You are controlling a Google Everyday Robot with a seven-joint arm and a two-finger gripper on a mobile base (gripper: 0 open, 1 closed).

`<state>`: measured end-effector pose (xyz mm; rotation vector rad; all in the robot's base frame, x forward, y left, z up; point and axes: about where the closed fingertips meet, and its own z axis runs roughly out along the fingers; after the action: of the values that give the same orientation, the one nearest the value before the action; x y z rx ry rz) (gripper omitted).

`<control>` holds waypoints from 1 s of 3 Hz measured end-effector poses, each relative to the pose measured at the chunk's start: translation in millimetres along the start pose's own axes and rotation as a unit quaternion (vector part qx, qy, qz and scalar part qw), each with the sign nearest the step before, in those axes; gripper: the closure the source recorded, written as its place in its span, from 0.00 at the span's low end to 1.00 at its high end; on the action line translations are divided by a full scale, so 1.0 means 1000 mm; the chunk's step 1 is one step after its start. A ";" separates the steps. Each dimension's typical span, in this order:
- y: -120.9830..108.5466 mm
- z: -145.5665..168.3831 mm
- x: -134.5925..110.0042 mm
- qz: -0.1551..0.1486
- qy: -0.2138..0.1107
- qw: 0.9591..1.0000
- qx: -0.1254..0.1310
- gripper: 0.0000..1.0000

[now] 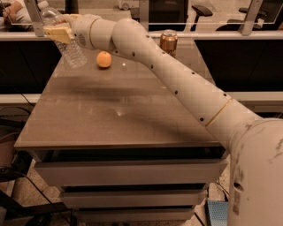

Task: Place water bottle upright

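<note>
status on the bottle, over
Gripper at far left corner of table, jaws shut on water bottle. Bottle tilted, cap up. Orange and can to its right, apart.

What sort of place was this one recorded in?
Probably an office: black swivel chairs stand behind a glass partition, beyond a brown-topped table with drawers. The gripper, over its far left corner, holds a clear ribbed plastic water bottle tilted.
</note>
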<state>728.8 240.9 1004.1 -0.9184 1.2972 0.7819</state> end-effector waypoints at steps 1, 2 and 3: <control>-0.001 -0.013 0.003 0.019 -0.012 1.000 0.010 1.00; 0.003 -0.030 0.013 0.039 -0.006 0.999 0.016 1.00; 0.011 -0.043 0.025 0.059 -0.009 0.998 0.022 1.00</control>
<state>703.3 206.8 976.9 -0.8031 1.3572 0.8491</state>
